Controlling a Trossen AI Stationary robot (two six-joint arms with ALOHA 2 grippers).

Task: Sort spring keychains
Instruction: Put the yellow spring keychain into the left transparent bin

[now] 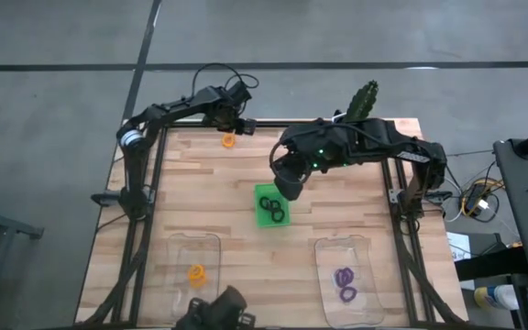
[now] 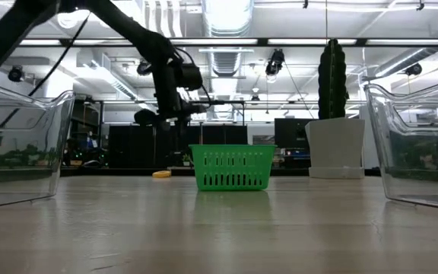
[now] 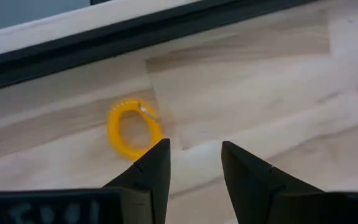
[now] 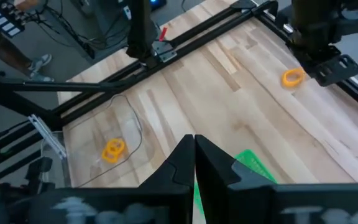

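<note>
With its jaws parted and empty, the left gripper by the bench's far edge should straddle the orange spring keychain before closing, while the right gripper, shut on nothing, waits above the green tray.

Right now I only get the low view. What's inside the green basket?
Observer: Black spring keychains lie in the green basket; I can't count them for certain.
Operator: Left gripper?
Observer: The left gripper is open near the far edge of the table. The loose orange keychain lies beside one fingertip, not held.
Operator: Right one?
Observer: The right gripper is shut and empty, above the basket's far side.
</note>
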